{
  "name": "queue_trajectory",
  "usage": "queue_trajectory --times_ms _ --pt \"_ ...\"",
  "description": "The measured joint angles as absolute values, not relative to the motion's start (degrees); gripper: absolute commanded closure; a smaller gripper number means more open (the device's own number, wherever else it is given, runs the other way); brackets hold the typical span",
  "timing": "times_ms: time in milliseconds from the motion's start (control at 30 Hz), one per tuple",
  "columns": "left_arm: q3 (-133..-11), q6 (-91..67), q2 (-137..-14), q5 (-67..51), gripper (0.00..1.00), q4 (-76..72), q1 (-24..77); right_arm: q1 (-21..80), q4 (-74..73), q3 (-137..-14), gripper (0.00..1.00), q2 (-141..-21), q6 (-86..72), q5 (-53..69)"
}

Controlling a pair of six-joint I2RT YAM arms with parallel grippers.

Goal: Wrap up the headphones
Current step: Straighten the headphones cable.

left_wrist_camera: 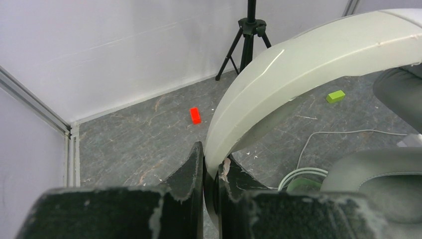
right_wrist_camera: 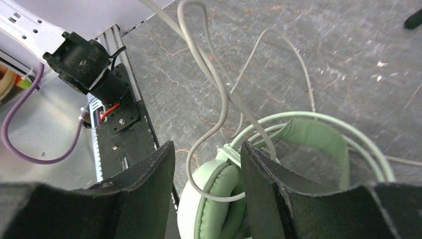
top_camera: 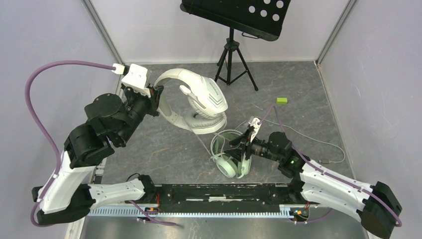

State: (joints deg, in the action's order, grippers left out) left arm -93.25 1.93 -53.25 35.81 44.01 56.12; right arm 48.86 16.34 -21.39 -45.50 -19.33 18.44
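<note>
- Left hand (left_wrist_camera: 211, 164): fingers clamped on the headband of the white-grey over-ear headset with chevron-marked earcups (top_camera: 199, 102), at 9 o'clock of that headset.
- White-grey headset: toward 11 o'clock, lifted off the grey stone-patterned counter (top_camera: 164, 144).
- Pale mint-green over-ear headset with round cushions (top_camera: 229, 159): lying on the counter at 5 o'clock of the white-grey one, just beside it.
- Right hand (right_wrist_camera: 208, 154): fingers apart, poised over the mint-green headset, a loop of thin pale cable (right_wrist_camera: 219, 94) hanging between them, unclamped.
- Small green block (top_camera: 282, 100): at 2 o'clock of the mint-green headset.
- Small red block (left_wrist_camera: 195, 115): seen only in the left wrist view.
- Black tripod stand (top_camera: 231, 59): at 12 o'clock.
</note>
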Motion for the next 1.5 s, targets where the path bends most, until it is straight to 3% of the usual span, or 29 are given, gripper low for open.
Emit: queue_trajectory --times_ms 533,600,667,800,833,1000,1233,1500 --pt "-93.3 2.0 -54.7 37.8 0.98 42.9 56.1 51.5 38.2 -16.3 0.43 -58.5 -33.3 17.3" --pt "-93.3 2.6 -54.9 39.0 0.98 42.5 56.1 51.5 41.3 -15.7 0.47 -59.8 -34.6 17.5" --pt "-93.1 3.6 -55.0 40.1 0.98 41.5 56.1 51.5 44.8 -15.4 0.58 -61.4 -36.1 17.8" --pt "-92.0 5.7 -55.1 43.1 0.98 38.4 56.1 51.5 54.7 -15.1 0.95 -65.4 -40.7 18.8" --pt "-91.6 6.2 -55.1 44.1 0.98 37.7 56.1 51.5 57.2 -14.9 1.00 -66.2 -42.0 19.0" --pt "-89.3 10.2 -56.1 50.0 0.98 34.9 55.8 49.3 74.2 -11.6 1.00 -67.4 -52.1 19.6" --pt "-86.8 10.9 -57.3 52.4 0.98 35.7 48.7 39.8 81.5 -11.0 1.00 -56.0 -59.5 12.4" --pt "-86.3 7.4 -56.7 48.5 0.98 40.2 40.2 38.6 79.3 -14.0 1.00 -32.8 -44.4 -14.8"
